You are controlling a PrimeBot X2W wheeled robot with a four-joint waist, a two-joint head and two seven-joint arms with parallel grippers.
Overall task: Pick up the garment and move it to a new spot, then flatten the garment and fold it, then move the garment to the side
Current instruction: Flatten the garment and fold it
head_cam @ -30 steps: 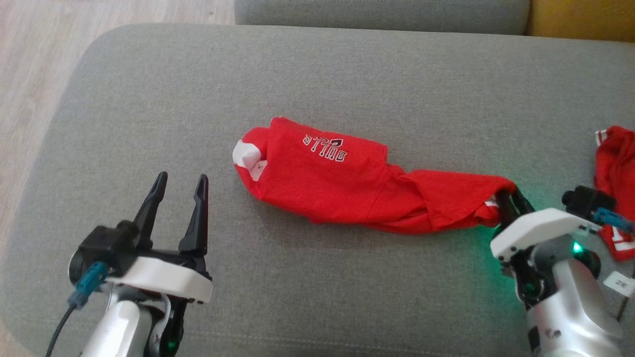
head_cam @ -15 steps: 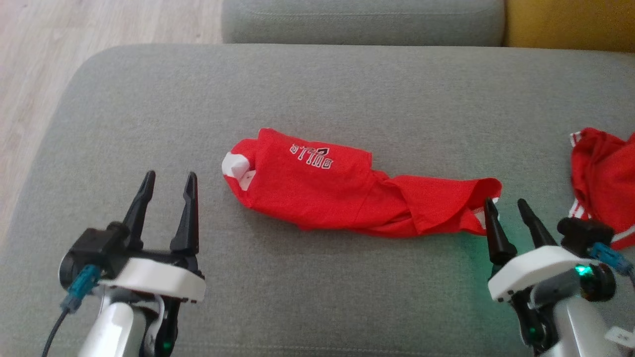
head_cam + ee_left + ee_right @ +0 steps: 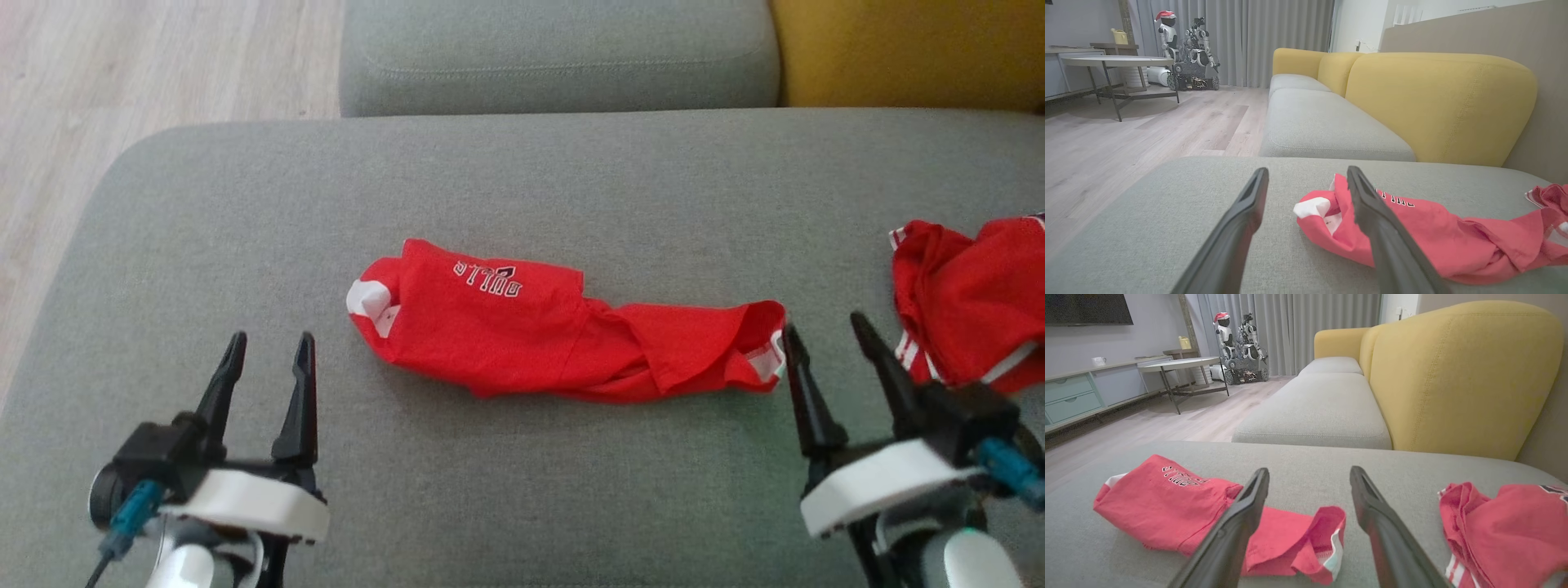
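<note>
Jaws spread, right gripper (image 3: 823, 325) hovers beside garment (image 3: 522, 335).

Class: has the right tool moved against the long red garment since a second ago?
Yes. The right tool has let go of the garment at its right end and drawn back toward the robot, open.

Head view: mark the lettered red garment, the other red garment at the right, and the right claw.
lettered red garment (image 3: 490, 339), head view, middle of its folded body.
other red garment (image 3: 971, 306), head view, middle of the crumpled heap.
right claw (image 3: 823, 327), head view, midway between its two fingertips.
</note>
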